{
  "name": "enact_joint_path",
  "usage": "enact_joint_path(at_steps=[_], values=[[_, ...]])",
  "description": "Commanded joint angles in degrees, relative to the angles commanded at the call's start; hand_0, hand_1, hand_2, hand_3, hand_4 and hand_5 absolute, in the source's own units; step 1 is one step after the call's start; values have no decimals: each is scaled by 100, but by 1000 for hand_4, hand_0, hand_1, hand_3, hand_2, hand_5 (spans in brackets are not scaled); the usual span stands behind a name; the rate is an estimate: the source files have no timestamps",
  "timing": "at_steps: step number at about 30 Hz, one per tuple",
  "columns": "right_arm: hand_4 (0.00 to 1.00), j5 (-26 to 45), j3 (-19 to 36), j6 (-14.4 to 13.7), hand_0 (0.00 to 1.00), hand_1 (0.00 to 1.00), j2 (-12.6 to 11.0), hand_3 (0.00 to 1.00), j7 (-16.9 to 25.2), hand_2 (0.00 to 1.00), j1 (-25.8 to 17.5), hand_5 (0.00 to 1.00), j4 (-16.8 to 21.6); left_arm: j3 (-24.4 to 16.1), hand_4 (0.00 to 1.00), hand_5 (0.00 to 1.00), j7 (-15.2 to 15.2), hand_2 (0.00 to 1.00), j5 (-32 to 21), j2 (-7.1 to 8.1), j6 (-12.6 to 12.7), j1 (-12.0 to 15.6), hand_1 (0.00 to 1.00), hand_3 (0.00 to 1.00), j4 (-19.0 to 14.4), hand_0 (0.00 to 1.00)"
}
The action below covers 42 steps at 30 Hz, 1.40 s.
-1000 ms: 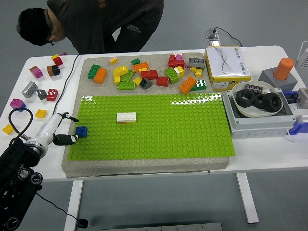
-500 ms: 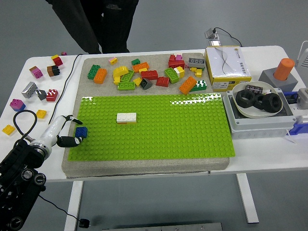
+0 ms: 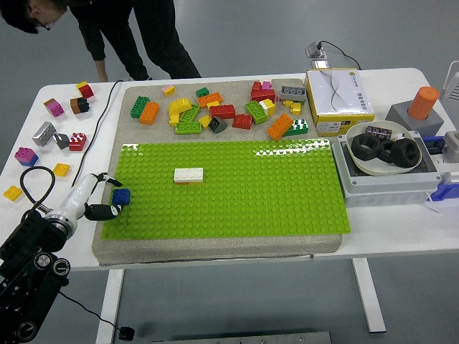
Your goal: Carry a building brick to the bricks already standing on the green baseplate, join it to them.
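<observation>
The white table (image 3: 401,229) carries a grey mat with the green baseplate (image 3: 237,190) on it. The left arm enters from the lower left corner, its forearm angled up and right, and the left hand (image 3: 97,197) sits at the baseplate's left edge, its fingers open beside a small blue brick (image 3: 120,196). A white brick (image 3: 188,174) stacked on an orange layer stands near mid-plate, well apart from the blue one. No print on the yellow-and-white box (image 3: 338,97) is legible.

A small blue brick (image 3: 120,196) sits apparently flat at the green baseplate's (image 3: 237,215) left edge.
</observation>
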Motion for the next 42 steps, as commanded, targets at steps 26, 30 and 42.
enact_joint_path(at_steps=[26, 30, 42], values=[[799, -19, 0, 7, 639, 620, 5, 719, -13, 636, 2, 998, 0, 56, 548, 2, -215, 938, -31, -12, 143, -24, 942, 559, 263, 998], [799, -24, 3, 4, 639, 620, 7, 719, -13, 636, -1, 998, 0, 49, 548, 2, -236, 938, -34, -17, 155, -12, 942, 559, 270, 998], [799, -37, 15, 2, 639, 620, 9, 720, -12, 637, 6, 998, 0, 10, 502, 2, -308, 915, -26, -36, 259, 6, 939, 488, 280, 998]])
